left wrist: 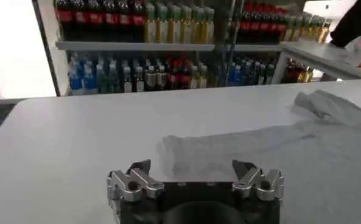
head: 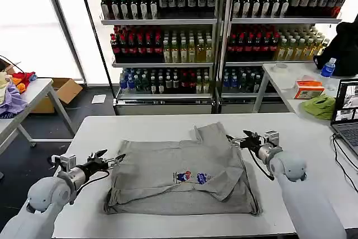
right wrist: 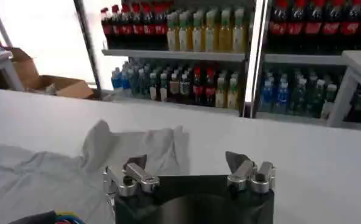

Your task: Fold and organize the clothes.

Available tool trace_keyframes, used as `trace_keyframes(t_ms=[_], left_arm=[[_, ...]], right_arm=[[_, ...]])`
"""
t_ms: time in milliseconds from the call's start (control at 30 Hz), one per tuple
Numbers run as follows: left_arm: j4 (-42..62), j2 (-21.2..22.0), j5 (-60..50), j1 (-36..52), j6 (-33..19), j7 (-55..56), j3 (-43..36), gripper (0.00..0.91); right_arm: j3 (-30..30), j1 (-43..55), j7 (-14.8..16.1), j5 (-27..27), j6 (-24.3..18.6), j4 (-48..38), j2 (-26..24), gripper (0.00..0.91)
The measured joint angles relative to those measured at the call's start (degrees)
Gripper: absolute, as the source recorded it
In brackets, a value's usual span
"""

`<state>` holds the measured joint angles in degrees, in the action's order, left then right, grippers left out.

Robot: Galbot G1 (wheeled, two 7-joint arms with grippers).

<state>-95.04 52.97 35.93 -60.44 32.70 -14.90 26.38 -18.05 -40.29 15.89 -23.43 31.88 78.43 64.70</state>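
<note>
A grey shirt lies loosely spread at the middle of the white counter (head: 140, 127), chest print up, with one sleeve flipped toward the far edge and the lower hem bunched unevenly. Your left end effector (head: 109, 159) sits just beside the shirt's left edge, fingers spread and gripping nothing; from its wrist camera you see the cloth's near corner (left wrist: 186, 152) directly ahead of the open jaws. Your right end effector (head: 241, 139) hovers at the shirt's right shoulder, also spread wide and empty, with the upturned sleeve (right wrist: 101, 143) close in front of it. To do this fold well, you probably want both tools low enough to slide one finger under the top layer only, pinching matching points on each side so the crease runs straight. Take the edges rather than the middle, and lift evenly; an uneven lift would likely drag the lower layer along.
</note>
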Motion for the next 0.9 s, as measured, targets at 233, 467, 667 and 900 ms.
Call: trace_keyframes(t_ms=[233, 467, 667, 900], left_arm=[[6.40, 0.21, -0.09, 6.72, -0.41, -0.64, -4.89, 0.907], [11.93, 0.89, -0.58, 12.26, -0.75, -0.97, -8.62, 0.907], [15.58, 1.72, -1.43, 14.90, -0.98, -1.38, -10.66, 0.907], [17.67, 1.51, -1.82, 16.08, -1.25, -1.80, -12.05, 0.393]], right_arm=[[2.24, 4.31, 0.16, 1.44, -0.54, -5.86, 2.59, 0.907], [3.57, 7.45, 0.28, 2.28, -0.81, -10.64, 4.90, 0.907], [4.62, 9.32, 0.20, 2.96, -0.85, -13.75, 6.49, 0.312], [6.02, 11.01, 0.28, 3.39, -1.18, -16.70, 7.48, 0.000]])
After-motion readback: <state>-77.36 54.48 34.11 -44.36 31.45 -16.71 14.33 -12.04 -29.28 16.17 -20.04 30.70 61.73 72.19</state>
